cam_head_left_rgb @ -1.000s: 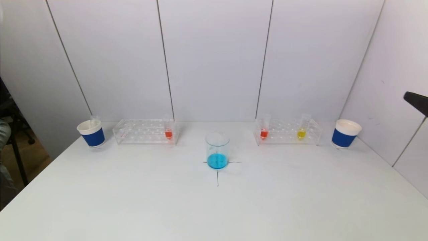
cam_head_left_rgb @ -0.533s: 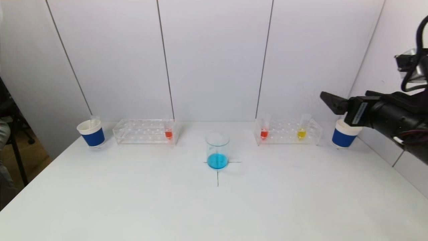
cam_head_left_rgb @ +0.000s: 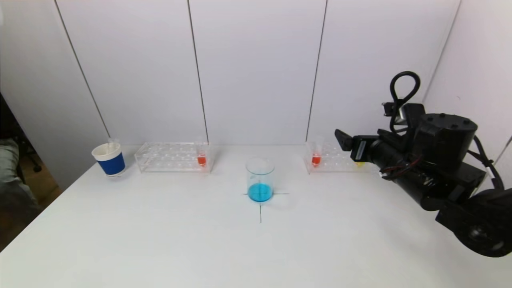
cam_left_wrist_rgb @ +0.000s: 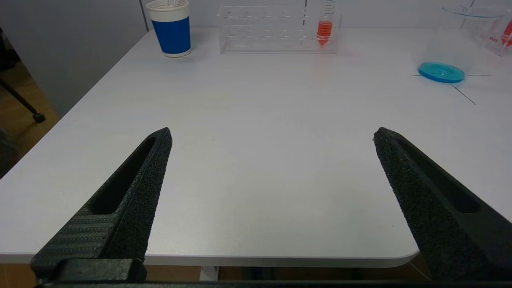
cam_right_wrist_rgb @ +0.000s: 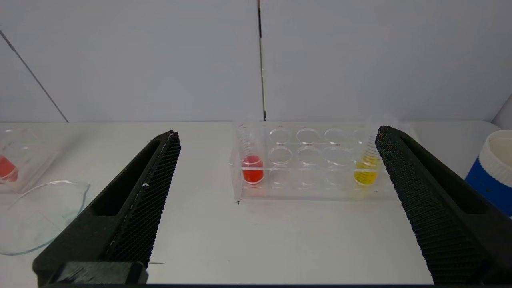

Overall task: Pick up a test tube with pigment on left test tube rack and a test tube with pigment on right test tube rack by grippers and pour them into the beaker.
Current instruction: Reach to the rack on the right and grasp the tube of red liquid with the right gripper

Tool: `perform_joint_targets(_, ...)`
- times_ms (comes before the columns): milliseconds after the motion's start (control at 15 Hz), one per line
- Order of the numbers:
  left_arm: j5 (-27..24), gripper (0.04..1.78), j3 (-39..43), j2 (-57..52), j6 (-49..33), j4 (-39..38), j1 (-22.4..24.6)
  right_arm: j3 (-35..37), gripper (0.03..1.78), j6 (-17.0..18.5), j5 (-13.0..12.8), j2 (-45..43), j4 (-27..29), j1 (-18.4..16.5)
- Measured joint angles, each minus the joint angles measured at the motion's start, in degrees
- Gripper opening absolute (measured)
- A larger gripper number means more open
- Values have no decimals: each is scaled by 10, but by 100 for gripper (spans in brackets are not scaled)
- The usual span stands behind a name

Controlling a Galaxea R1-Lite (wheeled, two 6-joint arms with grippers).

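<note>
The glass beaker with blue liquid stands mid-table. The left rack holds one tube of red pigment, also in the left wrist view. The right rack holds a red tube at its left end and a yellow tube at its right end. My right gripper is open and empty, in front of the right rack and above the table; in the head view its arm hides the yellow tube. My left gripper is open and empty, near the table's front left edge.
A blue and white paper cup stands left of the left rack. Another blue cup stands right of the right rack, hidden by my right arm in the head view. White wall panels close the back and right side.
My right arm has swung in from the right edge, leftward over the right rack, and now hides the yellow tube and the right cup in the head view. The tubes and beaker have not moved.
</note>
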Motion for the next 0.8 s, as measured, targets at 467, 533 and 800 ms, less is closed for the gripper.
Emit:
perform_joint_targets(467,0,176,0,0,0,0,0,-12,177,1,-19,140,-125,13)
perform_joint_targets(533,0,176,0,0,0,0,0,-17,177,0,-21,153,-137,14)
perform_joint_targets(800,0,176,0,0,0,0,0,-45,177,0,-25,199,-146,19)
